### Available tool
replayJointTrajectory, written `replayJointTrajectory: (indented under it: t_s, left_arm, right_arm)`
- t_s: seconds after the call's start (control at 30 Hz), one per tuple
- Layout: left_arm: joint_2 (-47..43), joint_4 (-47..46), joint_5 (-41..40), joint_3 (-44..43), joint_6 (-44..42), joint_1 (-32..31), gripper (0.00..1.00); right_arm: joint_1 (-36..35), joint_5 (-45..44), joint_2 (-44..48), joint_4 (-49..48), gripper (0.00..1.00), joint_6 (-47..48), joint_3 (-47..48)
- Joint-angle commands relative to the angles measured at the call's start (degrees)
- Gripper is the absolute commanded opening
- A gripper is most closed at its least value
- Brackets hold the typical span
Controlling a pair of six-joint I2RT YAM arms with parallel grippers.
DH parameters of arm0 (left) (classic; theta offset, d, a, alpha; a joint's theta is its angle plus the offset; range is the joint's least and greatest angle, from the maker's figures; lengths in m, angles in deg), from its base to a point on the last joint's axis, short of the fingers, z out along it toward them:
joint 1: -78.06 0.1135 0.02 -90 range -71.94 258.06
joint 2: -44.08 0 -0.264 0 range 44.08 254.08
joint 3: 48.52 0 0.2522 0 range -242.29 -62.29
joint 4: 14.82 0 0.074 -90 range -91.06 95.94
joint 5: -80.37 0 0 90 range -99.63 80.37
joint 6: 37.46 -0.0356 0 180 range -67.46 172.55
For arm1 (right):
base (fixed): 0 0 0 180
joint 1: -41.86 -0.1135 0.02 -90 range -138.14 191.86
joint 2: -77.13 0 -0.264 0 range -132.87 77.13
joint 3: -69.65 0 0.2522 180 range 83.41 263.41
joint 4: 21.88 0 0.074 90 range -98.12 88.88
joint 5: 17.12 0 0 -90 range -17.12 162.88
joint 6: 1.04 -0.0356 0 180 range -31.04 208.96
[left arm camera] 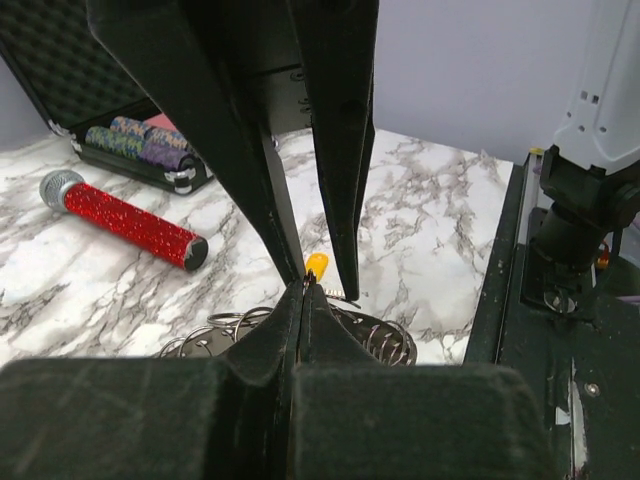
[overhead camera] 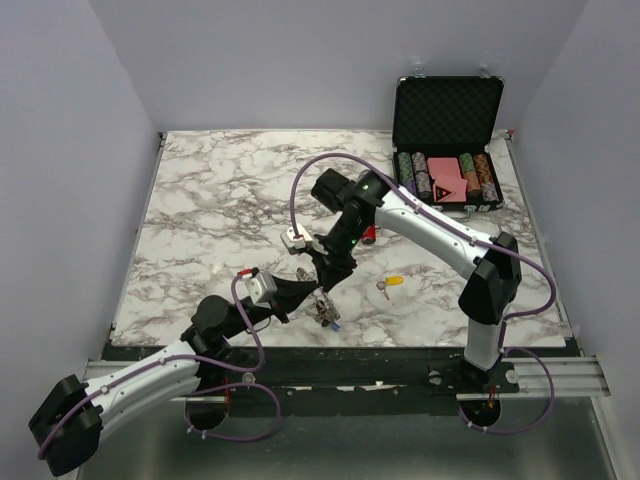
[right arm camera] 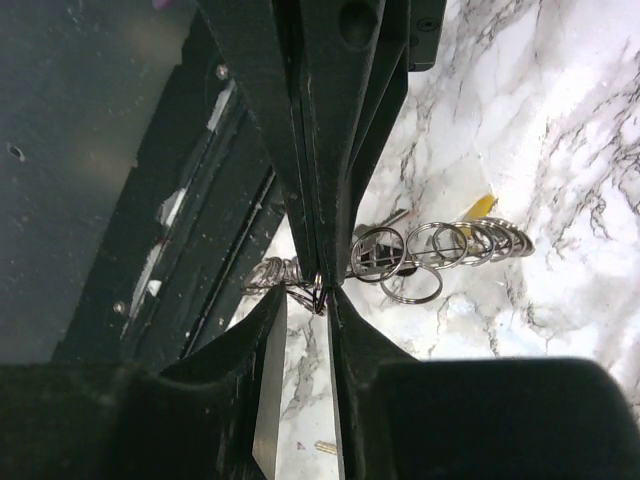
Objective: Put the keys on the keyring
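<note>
The keyring (overhead camera: 322,310) is a bunch of silvery wire loops near the table's front edge, between my two grippers. My left gripper (left arm camera: 303,288) is shut, and in the right wrist view its tips pinch a small loop of the keyring (right arm camera: 440,245). More loops fan out beside it (left arm camera: 385,338). My right gripper (right arm camera: 308,300) is open by a narrow gap, its tips on either side of that pinched loop. A key with a yellow head (overhead camera: 390,283) lies loose on the table to the right. A bit of blue (overhead camera: 338,325) shows at the ring's lower edge.
A red glittery cylinder with a silver cap (left arm camera: 125,222) lies behind the grippers, partly hidden by the right arm in the top view (overhead camera: 368,235). An open black case of poker chips (overhead camera: 447,130) stands at the back right. The table's front edge and black rail (overhead camera: 340,355) are close.
</note>
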Motion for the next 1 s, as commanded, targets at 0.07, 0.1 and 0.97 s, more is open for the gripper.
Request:
replayJointTrajectory:
  t_s: [0.07,0.1,0.97]
  left_arm:
    - [-3.4,-5.4,-1.0,6.4,2.2,0.6,0.00]
    - [-3.4,-5.7,-0.9,6.4,2.4,0.6,0.00]
    - [-4.2,-6.8,-2.0,7.5,3.6,0.6,0.00]
  right_arm:
    - [3.8,9.4,1.6,4.9,0.34,2.5,-0.1]
    - [4.3,10.5,1.7,4.9,0.36,2.5,0.1]
    - [6.2,19.1,1.1,3.3,0.29,3.3,-1.9]
